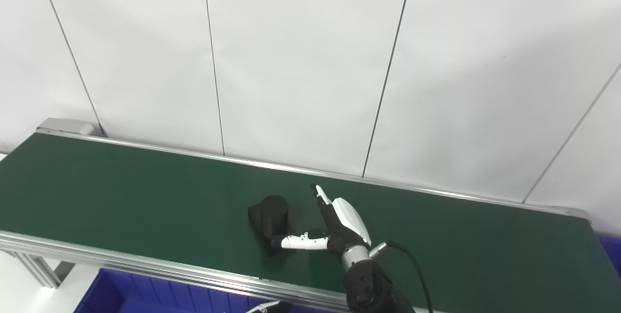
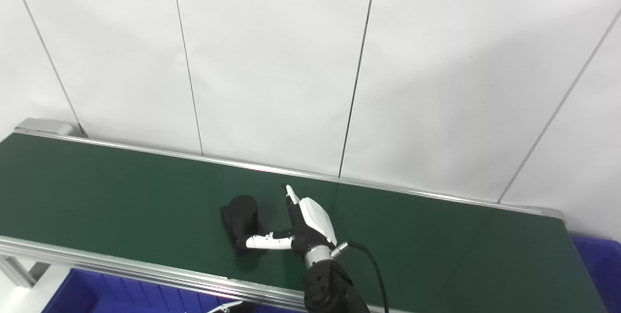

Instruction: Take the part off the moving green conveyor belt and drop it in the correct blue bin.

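Note:
A black part [image 1: 269, 219], a short cylinder on a flat base, lies on the green conveyor belt [image 1: 121, 191] near its middle; it also shows in the right eye view [image 2: 240, 221]. My right hand [image 1: 335, 228] is open just right of the part, thumb [image 1: 298, 241] pointing left at the part's near side, fingers stretched up past its right side. It does not hold the part. Only a sliver of my left hand [image 1: 262, 307] shows at the bottom edge, below the belt.
A blue bin [image 1: 131, 293] sits below the belt's near rail at the bottom left. Another blue bin's edge [image 1: 612, 250] shows past the belt's right end. A white panelled wall stands behind the belt.

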Robot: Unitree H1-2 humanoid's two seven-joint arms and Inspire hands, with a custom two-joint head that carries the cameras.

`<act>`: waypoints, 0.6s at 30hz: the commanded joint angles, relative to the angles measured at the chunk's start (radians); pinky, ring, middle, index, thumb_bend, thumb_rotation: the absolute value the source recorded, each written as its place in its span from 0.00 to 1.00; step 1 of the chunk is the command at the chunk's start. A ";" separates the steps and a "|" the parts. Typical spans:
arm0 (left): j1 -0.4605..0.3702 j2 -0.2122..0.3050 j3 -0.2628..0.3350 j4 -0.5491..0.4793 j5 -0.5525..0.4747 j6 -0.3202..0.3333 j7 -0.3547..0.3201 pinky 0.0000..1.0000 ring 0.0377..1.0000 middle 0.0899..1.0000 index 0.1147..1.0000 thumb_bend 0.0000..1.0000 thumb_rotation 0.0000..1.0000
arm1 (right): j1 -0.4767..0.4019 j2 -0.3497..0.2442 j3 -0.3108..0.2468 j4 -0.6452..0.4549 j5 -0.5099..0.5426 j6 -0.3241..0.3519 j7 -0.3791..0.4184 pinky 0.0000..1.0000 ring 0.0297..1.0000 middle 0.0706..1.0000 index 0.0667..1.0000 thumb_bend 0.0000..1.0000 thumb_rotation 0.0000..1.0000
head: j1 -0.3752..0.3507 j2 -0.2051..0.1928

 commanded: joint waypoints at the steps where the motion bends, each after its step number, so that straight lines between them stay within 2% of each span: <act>1: -0.012 0.005 -0.004 -0.017 -0.011 -0.034 -0.005 0.80 0.85 0.85 0.83 1.00 0.20 | -0.063 0.036 0.006 0.006 -0.005 -0.029 -0.035 0.86 0.91 0.96 1.00 0.93 0.47 | -0.018 0.002; 11: -0.010 0.008 -0.001 -0.013 -0.018 -0.047 -0.007 0.80 0.85 0.87 0.85 1.00 0.22 | -0.121 0.069 0.016 0.135 0.002 -0.048 -0.079 0.85 0.90 0.95 1.00 0.93 0.48 | -0.047 0.009; 18: -0.008 0.010 -0.003 -0.020 -0.009 -0.046 -0.006 0.80 0.85 0.87 0.87 1.00 0.22 | -0.150 0.084 0.012 0.235 0.019 -0.095 -0.137 0.78 0.85 0.91 0.98 0.92 0.43 | -0.045 0.019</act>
